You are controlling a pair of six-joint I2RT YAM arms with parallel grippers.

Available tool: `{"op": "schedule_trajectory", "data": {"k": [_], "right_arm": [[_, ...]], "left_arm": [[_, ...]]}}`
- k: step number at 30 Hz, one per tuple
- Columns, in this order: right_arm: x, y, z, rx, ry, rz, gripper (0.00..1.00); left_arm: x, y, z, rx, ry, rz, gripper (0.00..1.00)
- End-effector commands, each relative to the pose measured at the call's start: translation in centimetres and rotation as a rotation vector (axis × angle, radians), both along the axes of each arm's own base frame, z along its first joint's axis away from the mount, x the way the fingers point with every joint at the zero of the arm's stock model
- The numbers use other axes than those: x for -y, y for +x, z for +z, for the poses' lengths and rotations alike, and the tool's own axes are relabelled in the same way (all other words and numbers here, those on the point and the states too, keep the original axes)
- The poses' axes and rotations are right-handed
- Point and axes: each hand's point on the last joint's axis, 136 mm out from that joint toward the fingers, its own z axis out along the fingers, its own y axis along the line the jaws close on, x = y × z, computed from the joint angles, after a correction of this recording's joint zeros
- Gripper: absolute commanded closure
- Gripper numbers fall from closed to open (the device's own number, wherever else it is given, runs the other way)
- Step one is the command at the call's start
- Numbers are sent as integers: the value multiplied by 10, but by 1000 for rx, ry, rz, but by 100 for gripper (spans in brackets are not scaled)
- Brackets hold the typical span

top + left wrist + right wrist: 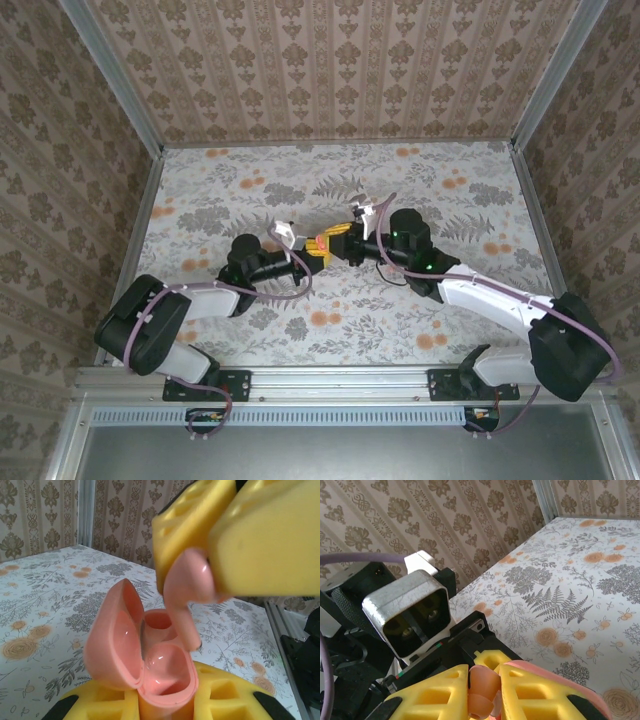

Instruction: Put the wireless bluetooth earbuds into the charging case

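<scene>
In the left wrist view a salmon-pink charging case (165, 680) stands upright between my left gripper's (165, 702) yellow fingers, which are shut on its base. Its lid (110, 640) hangs open to the left, and both glossy sockets look empty. Just above the case's right rim hangs a pink earbud (187, 587), stem pointing down, pinched by my right gripper's yellow fingers (260, 535). The right wrist view shows that earbud (483, 682) clamped in my right gripper (485, 690), with the case's pink edge (570, 682) below. From the top, both grippers (313, 258) (337, 238) meet mid-table.
The floral tabletop (450, 200) is bare around the grippers. Patterned walls and metal frame posts (530, 210) enclose it on three sides. The left arm's wrist camera housing (410, 612) sits close in front of the right gripper.
</scene>
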Motion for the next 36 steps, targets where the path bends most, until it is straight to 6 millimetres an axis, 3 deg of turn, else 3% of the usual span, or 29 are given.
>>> {"op": "schedule_trajectory", "data": {"k": [1,28,36], "right_arm": [[-6,-2,6,44,9,31,81],[-3,4,-27,55,-101,3,81],[-2,1,-26,81,-91,15,81]], "left_arm": [[5,-2,25,41,-55,-33,84],[5,-7,55,73,-108,-58,84],[6,-10,62,87,-118,-73,84]]}}
